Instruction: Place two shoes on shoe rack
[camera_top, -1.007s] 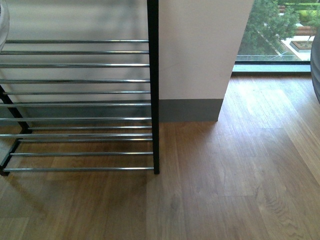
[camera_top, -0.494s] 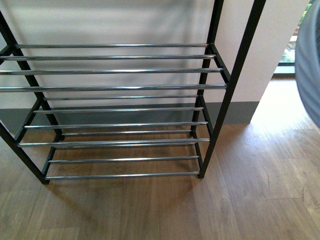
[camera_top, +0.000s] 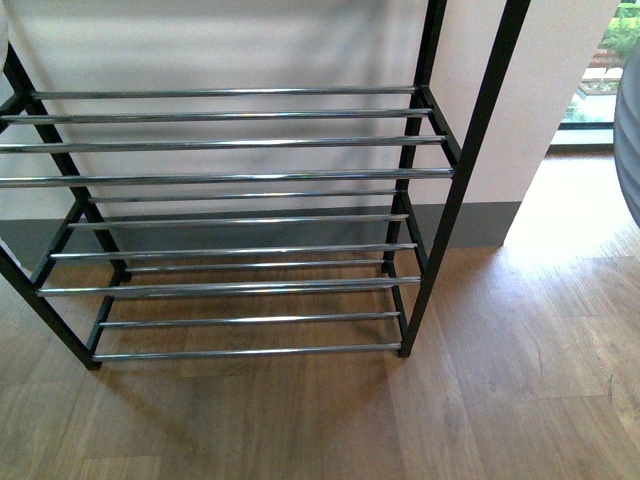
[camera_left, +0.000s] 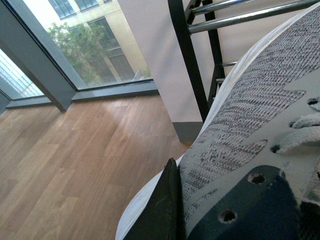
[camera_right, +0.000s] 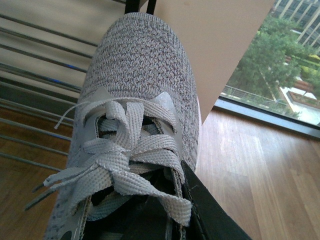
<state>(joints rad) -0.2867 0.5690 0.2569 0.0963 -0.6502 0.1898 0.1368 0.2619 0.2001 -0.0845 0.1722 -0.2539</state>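
- We see the left gripper (camera_left: 171, 207) clamped on a grey knit shoe (camera_left: 250, 110), close beside the shoe rack (camera_top: 467, 150) and its black post.
- The right gripper (camera_right: 202, 212) grips a laced grey shoe (camera_right: 140, 75), toe toward the shoe rack's bars.
- The shoe rack (tiers of chrome bars) stands on the wooden floor (camera_top: 520, 400), against a white wall (camera_top: 200, 40).

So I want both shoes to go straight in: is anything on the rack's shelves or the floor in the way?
Nothing visible does. Every shelf in view on the shoe rack is bare chrome bars, and the wood floor before it is bare. The left arm's shoe and the right arm's shoe hang near it.
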